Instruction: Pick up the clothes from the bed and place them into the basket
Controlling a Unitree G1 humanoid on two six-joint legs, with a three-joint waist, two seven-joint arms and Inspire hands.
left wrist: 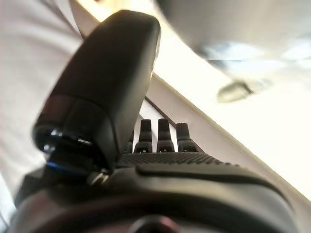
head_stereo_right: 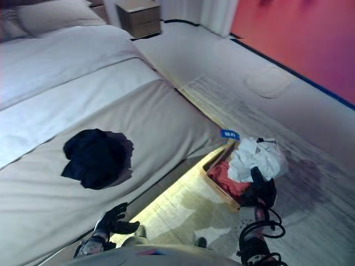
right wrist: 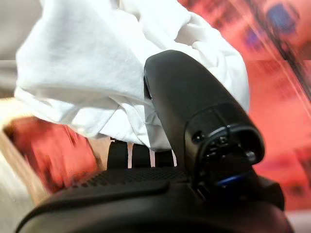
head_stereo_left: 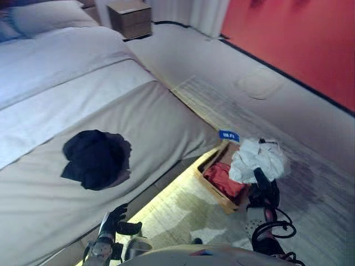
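A dark crumpled garment (head_stereo_left: 97, 158) lies on the grey bed (head_stereo_left: 155, 111), near its front edge. On the floor beside the bed stands a wooden basket (head_stereo_left: 212, 187) holding a red garment (head_stereo_left: 224, 178); a white garment (head_stereo_left: 258, 159) is heaped over its far side. My right hand (head_stereo_left: 265, 189) is closed on the white garment (right wrist: 82, 87), holding it. My left hand (head_stereo_left: 119, 220) hangs low by the bed's side, open and empty, its straight fingers (left wrist: 165, 138) pointing along the bed frame.
A blue tag (head_stereo_left: 228, 135) sticks up at the basket's far corner. A wooden nightstand (head_stereo_left: 130, 18) stands beyond the bed, by a white curtain (head_stereo_left: 208, 14). A red wall (head_stereo_left: 299, 39) runs along the right. A patterned rug (head_stereo_left: 233, 105) covers the floor around the basket.
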